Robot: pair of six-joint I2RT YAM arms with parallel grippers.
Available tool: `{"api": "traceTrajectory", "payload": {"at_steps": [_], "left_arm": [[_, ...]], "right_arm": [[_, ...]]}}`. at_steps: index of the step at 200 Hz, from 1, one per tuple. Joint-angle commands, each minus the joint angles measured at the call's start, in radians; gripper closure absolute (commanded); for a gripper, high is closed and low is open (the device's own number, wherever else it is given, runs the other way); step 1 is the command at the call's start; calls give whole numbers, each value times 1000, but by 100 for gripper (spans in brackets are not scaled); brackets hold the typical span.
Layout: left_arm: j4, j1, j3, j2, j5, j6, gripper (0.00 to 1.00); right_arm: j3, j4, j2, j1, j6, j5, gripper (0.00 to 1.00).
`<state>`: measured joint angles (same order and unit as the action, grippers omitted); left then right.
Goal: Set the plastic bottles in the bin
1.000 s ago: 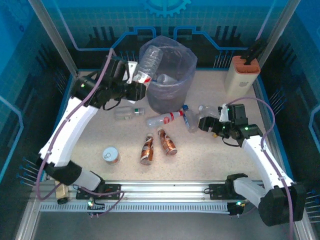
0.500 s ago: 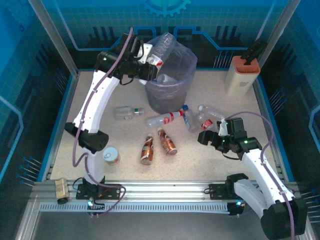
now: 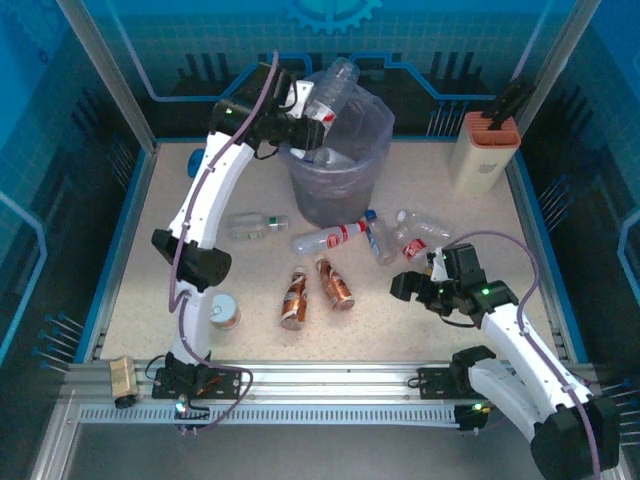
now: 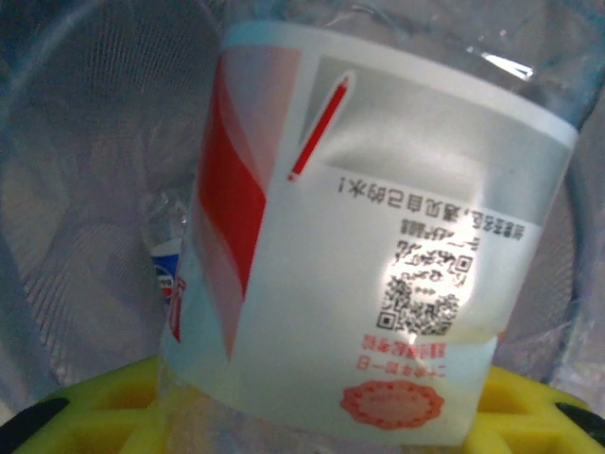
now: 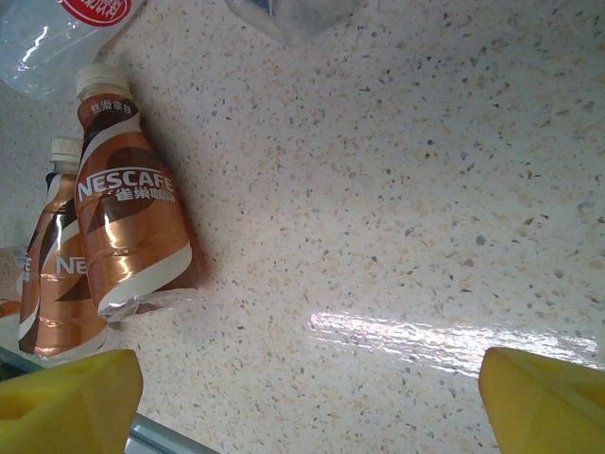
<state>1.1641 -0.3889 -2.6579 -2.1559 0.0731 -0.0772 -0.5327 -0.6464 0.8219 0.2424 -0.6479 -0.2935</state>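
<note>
The left gripper [image 3: 308, 112] was clamped on a clear bottle [image 3: 335, 88] with a red label, right over the bin [image 3: 330, 195] by the far edge of the table [image 3: 480, 230]. The right gripper [image 3: 408, 287] had its fingers [image 5: 66, 397] wide apart, low over the table toward the near right corner, with two brown bottles [image 5: 132, 236] near it.

Bin [image 3: 338, 195]: tall round grey bucket with a translucent purplish bag liner, upright at far centre of the tabletop. A clear bottle inside [image 3: 325, 157] lies against the liner.

Red-and-white-labelled bottle [image 3: 332, 85]: clear, gripped in the left end effector [image 3: 312, 108], tilted above the bin's left rim.

On the tabletop, all lying flat:
- Two copper-brown bottles [image 3: 294, 297], side by side.
- Pale clear bottle [image 3: 255, 226], left of the bin's base.
- Red-label bottle [image 3: 330, 237], in front of the bin.
- Cluster of clear bottles [image 3: 400, 235], to the right.
</note>
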Motion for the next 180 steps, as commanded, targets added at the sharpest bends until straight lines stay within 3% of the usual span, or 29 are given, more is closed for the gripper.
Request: {"api": "traceTrajectory", "payload": {"at_steps": [1,80,97,111,134,152,180], "left_arm": [[-68,6,13,-21,35,-31,89],[-44,6,15,-105,36,17,85],[-41,5,17,-116,43,21,73],[-49,5,18,-116,54,23,55],[-68,5,18,-114,77,19,35],[-75,5,18,-114,104,19,26],[-73,6,18,-106,106,19,20]], "right_arm": [[8,-10,-9,14,-10,16,7],[-7,2,20,18,-5,22,7],[-7,2,20,18,-5,25,7],[-7,0,22,19,-6,27,7],[-7,-1,20,20,-7,35,7],[-6,8,19,18,-10,34,7],[-6,22,11,19,-15,19,7]]}}
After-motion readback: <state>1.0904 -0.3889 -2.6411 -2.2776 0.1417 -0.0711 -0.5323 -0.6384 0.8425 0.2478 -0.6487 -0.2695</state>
